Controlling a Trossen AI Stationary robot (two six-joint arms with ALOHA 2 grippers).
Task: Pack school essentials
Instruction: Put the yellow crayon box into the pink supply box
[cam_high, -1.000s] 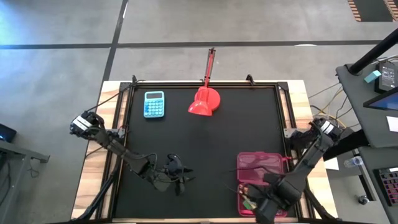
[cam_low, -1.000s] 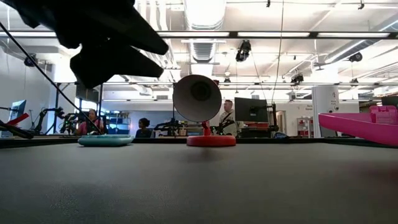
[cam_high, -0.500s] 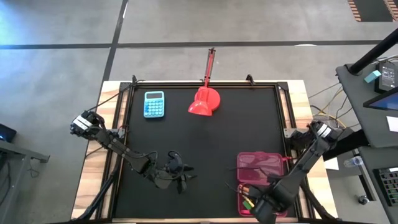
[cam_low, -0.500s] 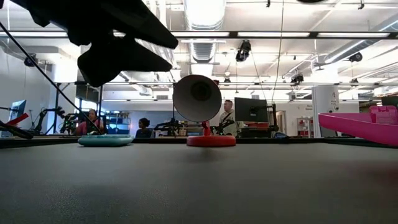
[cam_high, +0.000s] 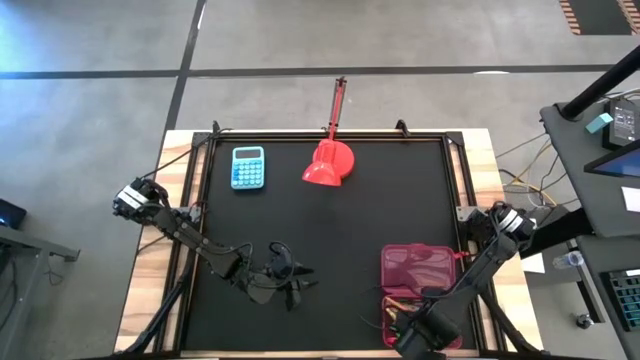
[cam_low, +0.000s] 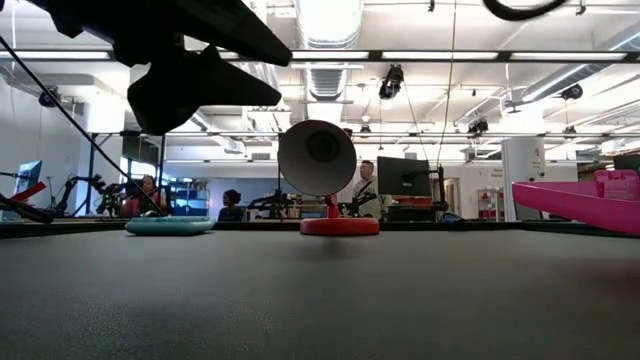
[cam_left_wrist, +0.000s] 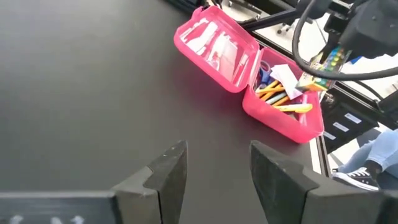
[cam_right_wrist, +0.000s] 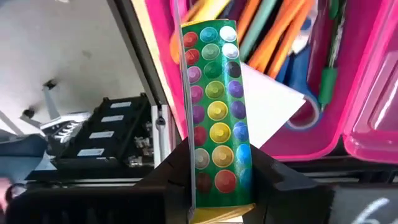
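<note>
Crayons are what I carry: my right gripper (cam_right_wrist: 217, 177) is clamped on the broad faces of the crayon box (cam_right_wrist: 214, 106), gripped at one end so the free end can slide in among the pencils (cam_right_wrist: 283, 37), scissors (cam_right_wrist: 311, 74) and note pad (cam_right_wrist: 267, 109). That pink case (cam_high: 420, 290) sits at about five o'clock on the table (cam_high: 330, 230), lid thrown back so I can reach in from above. My left gripper (cam_left_wrist: 214, 177) waits near seven o'clock, fingers apart and holding nothing, well clear of the calculator (cam_high: 248, 167) and lamp (cam_high: 328, 165).
</note>
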